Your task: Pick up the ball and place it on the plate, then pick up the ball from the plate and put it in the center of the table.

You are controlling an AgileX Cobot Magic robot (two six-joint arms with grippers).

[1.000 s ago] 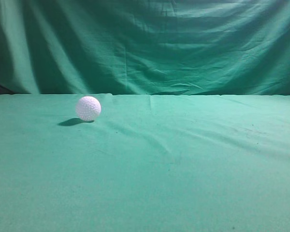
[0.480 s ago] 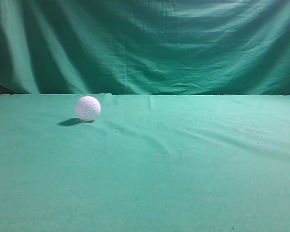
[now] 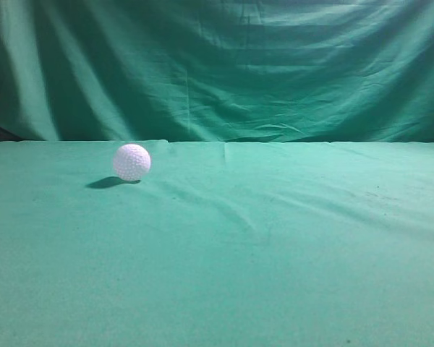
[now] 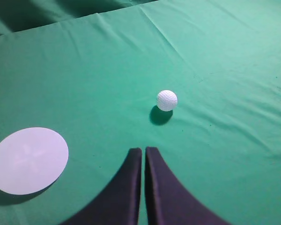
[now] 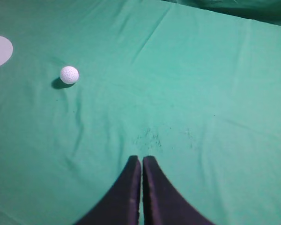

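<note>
— one wide green surface (image 3: pixel 289 275) is filling every view, a draped green curtain (image 3: pixel 224 65) hanging behind it. what is lying on it?
— a flat white plate (image 4: pixel 28 160) is lying left of the ball (image 3: pixel 132 161), which is sitting apart from it on the cloth.
— and the arms?
— left end effector (image 4: pixel 143 152) and right end effector (image 5: pixel 141 160) are both hovering clenched, grasping nothing, each well clear of the ball.

The desk (image 3: pixel 289 275) is covered in matt green cloth — softly wrinkled. The ball (image 3: pixel 132 161) looks like hard white plastic, dimpled all over. The plate (image 4: pixel 28 160) is smooth, pale and matt — possibly paper.
</note>
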